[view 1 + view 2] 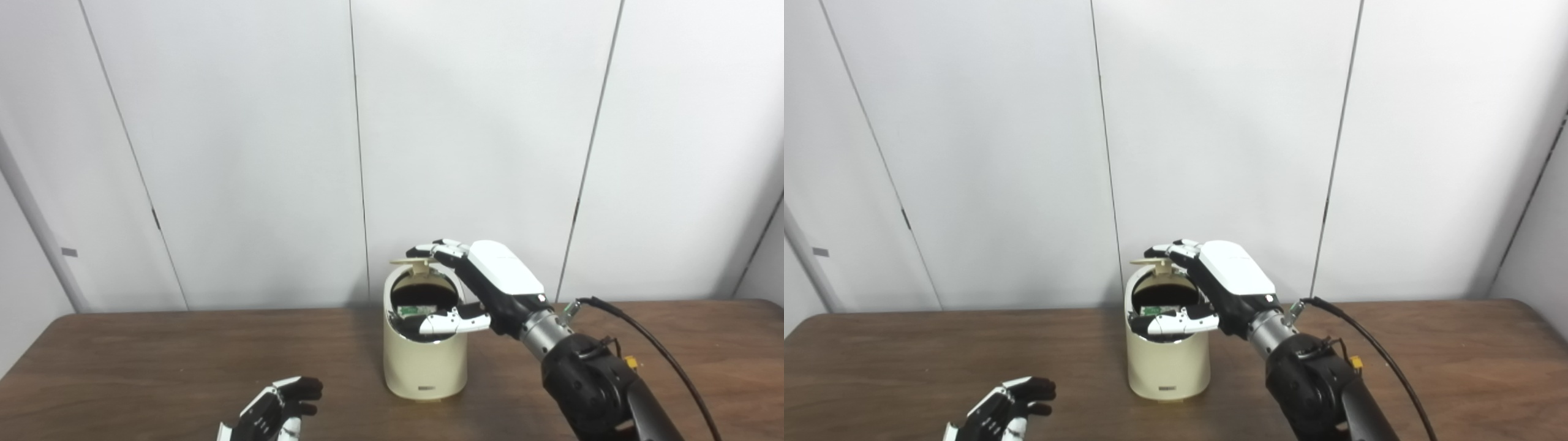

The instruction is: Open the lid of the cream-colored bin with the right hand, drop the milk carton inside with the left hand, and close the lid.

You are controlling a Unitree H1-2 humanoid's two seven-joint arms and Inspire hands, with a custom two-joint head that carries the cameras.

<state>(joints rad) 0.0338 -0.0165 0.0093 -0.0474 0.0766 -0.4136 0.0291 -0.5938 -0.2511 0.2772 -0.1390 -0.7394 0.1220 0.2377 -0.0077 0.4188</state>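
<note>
Left eye view first: the cream-colored bin (424, 361) stood upright on the brown wooden table (153, 361), roughly in the middle and a bit toward the back wall. Its lid (420, 263) was tipped up at the back of the opening, so you could see straight into the dark inside. Something with a green and white print sat in there, just under the rim, and I'm fairly sure that was the milk carton (414, 310), though only a sliver showed. The right hand (484, 288) was over the bin's right side, fingers (438, 249) reaching across to the raised lid and touching its top edge, thumb stretched out along the front rim of the opening. So not really clamped on anything, more spread apart with the lid propped against it. The left hand (275, 410) was low at the front left, well apart from the bin, fingers loosely curled and holding nothing.

Right eye view was the same deal from slightly over. The bin (1167, 358) sat left of centre, lid (1154, 262) up, green bit of carton (1151, 310) peeking inside. Right hand (1222, 285) was spread against the lid and rim, with a black cable (1372, 349) looping off its wrist. Left hand (1001, 413) was empty near the bottom edge.
</note>
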